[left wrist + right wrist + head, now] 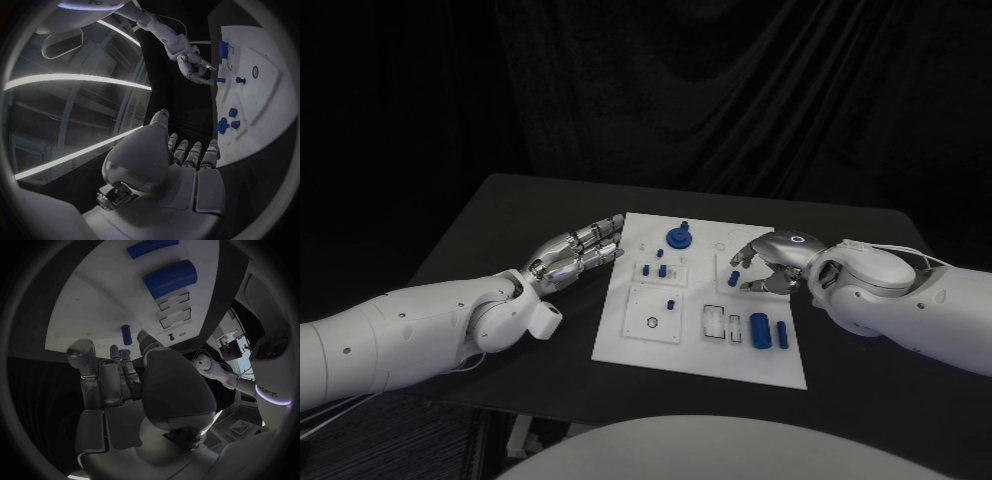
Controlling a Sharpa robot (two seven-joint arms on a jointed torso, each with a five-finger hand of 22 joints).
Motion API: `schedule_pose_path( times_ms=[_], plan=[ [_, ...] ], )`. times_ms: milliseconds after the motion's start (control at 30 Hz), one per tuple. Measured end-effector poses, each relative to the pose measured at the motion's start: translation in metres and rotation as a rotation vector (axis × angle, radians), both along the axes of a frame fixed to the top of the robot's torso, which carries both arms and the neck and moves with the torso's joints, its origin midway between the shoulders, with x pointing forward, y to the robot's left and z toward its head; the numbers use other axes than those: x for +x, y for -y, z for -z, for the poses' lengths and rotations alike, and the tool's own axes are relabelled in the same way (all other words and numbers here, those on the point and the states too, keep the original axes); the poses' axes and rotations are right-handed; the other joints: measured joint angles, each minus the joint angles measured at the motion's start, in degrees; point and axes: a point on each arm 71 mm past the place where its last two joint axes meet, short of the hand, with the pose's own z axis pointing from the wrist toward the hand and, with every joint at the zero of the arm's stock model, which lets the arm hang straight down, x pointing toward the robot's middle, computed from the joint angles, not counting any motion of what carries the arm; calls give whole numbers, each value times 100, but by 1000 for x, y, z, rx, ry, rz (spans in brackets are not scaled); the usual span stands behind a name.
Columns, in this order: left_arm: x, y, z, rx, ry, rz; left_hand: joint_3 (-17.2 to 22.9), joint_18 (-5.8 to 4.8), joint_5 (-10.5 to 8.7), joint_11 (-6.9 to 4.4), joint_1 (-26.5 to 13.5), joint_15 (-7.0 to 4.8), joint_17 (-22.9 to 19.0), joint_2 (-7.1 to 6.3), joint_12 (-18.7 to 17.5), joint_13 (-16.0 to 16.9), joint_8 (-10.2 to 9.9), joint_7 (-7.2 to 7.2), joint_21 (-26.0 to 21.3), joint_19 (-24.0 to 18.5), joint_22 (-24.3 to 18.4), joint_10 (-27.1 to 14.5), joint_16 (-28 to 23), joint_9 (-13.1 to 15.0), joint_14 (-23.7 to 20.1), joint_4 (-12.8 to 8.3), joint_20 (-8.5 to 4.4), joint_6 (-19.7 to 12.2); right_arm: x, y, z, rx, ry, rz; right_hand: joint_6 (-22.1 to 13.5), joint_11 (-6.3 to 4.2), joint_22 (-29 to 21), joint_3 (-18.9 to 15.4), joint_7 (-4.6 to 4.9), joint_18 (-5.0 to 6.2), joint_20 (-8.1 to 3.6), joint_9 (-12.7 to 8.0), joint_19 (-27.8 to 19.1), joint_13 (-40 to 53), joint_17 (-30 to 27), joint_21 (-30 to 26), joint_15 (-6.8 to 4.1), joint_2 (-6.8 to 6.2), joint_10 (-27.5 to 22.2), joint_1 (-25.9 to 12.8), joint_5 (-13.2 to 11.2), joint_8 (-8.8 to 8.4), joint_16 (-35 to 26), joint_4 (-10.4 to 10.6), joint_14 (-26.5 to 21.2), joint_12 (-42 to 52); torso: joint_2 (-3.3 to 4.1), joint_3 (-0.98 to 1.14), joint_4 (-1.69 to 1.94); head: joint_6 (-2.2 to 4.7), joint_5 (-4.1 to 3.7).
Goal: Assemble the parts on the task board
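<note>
White rectangular task board (625,345) sits mid-bench in my head view, carrying small blue parts. I see a blue knob-topped peg (679,236) standing near the far edge, a fat blue cylinder (760,329) lying beside a thinner blue rod (782,335) near the board's right edge, and short blue pegs (656,269) in the raised white blocks. My right hand (772,262) is over the board's right side, fingers curled down at a small blue piece (736,276); from here I cannot tell whether it is actually pinched. My left hand (577,252) rests at the board's left edge, fingers stretched out together along the rim, holding nothing. Beneath it all, the black bench (516,215) and a dark curtain (733,80) behind.
</note>
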Motion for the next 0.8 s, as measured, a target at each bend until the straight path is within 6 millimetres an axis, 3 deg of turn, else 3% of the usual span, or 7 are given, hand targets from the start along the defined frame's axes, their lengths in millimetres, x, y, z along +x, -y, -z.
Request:
schedule_pose_path(
  times_ms=[133, 233, 700, 800],
  plan=[
    [0, 0, 0, 0, -1, 0, 0, 0, 0, 0, 0, 0, 0, 0, 0, 0, 0, 0, -40, -56, -44, 0, 0, 0, 0, 0, -9, 0, 2, -1, 6, -8, -5, 2, -33, 9, 0, 52, 7, 0, 0, -57, 0, -88, -35, 0, 0, 74, 128, 168, 262, 0, 0, -164, 0, -146, 0, 0, 4, 0, -15],
    [-1, 0, 1, 0, -2, 0, 0, 0, 0, 0, -16, 0, 0, -16, 0, 0, 0, 0, -27, -40, -31, 0, 0, 0, 0, 0, 0, 0, 3, -1, 9, -12, -7, 3, -110, 9, 0, 93, -70, 0, 0, -101, 0, -144, -57, 0, 0, 87, 187, 242, 403, -26, -26, -248, 0, -232, -1, -1, 5, 0, -16],
    [-1, 0, 2, 0, -5, 0, 17, 0, -1, 0, -45, 0, 0, -1, 0, 0, 0, 0, -20, -23, -17, 0, 0, -1, 0, 17, 8, 0, 7, -5, 18, -19, -13, -1, -96, -16, 0, 188, -139, 1, 0, -130, 0, -217, -95, -20, 0, 161, 351, 328, 450, -5, -54, -344, 0, -334, -2, -4, 9, 0, -27],
    [-1, 0, 3, 0, -7, 1, 16, 0, -1, 0, -45, 0, 0, -1, 0, 0, 0, 0, 6, 20, 5, 0, 0, -1, 0, 17, 20, 0, 8, -6, 19, -18, -15, -2, 10, -28, 0, 211, -98, 1, -11, -130, 11, -234, -70, -16, -10, 161, 489, 328, 450, 34, -54, -367, 10, -347, -2, -4, 10, 0, -34]
  ],
)
